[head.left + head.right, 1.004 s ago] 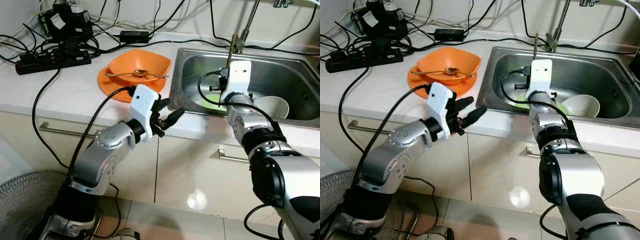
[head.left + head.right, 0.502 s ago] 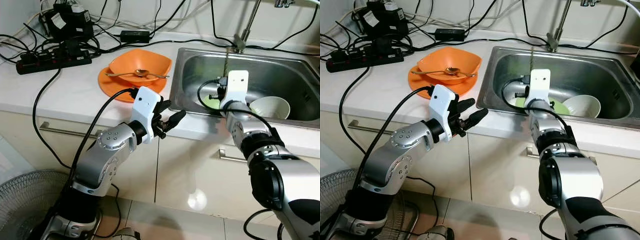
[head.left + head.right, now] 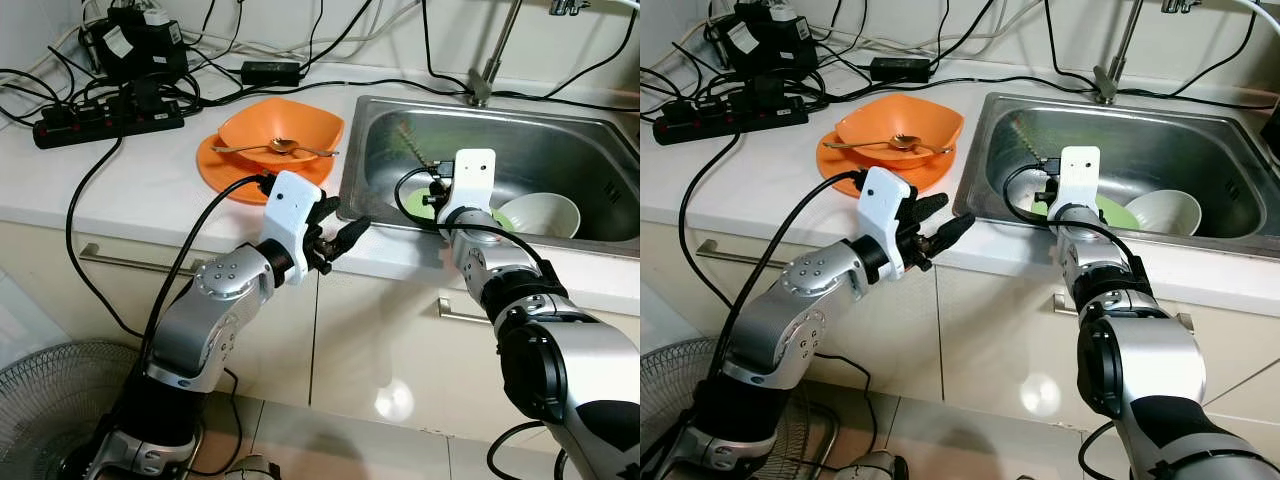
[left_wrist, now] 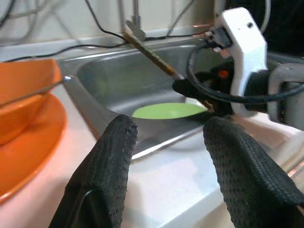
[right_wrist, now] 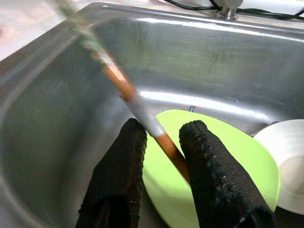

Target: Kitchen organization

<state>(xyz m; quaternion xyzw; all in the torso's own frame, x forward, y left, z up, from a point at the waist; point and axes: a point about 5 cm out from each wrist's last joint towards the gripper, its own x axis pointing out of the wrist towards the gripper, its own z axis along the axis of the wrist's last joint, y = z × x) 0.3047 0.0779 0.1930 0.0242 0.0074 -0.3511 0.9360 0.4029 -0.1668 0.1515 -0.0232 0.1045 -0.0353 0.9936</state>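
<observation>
Right gripper (image 5: 164, 142) is open around a thin brown stick (image 5: 121, 85) over the green plate (image 5: 228, 180) in the sink (image 3: 560, 130). Left gripper (image 4: 166, 156) wide apart above counter edge (image 4: 171, 190).

We see an orange bowl (image 3: 281, 131) on an orange plate (image 3: 222, 165), a lime-green plate (image 5: 213, 166) and white bowl (image 3: 541, 213) in the steel-grey sink (image 3: 560, 140), black textured fingers (image 5: 116, 180), and a brown-and-silver stick (image 5: 128, 97).

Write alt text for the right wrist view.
The right gripper has its two black fingers open around a thin brown stick that slants up across a steel sink. Beneath the fingers a green plate lies on the sink floor, with a white bowl beside it.
</observation>
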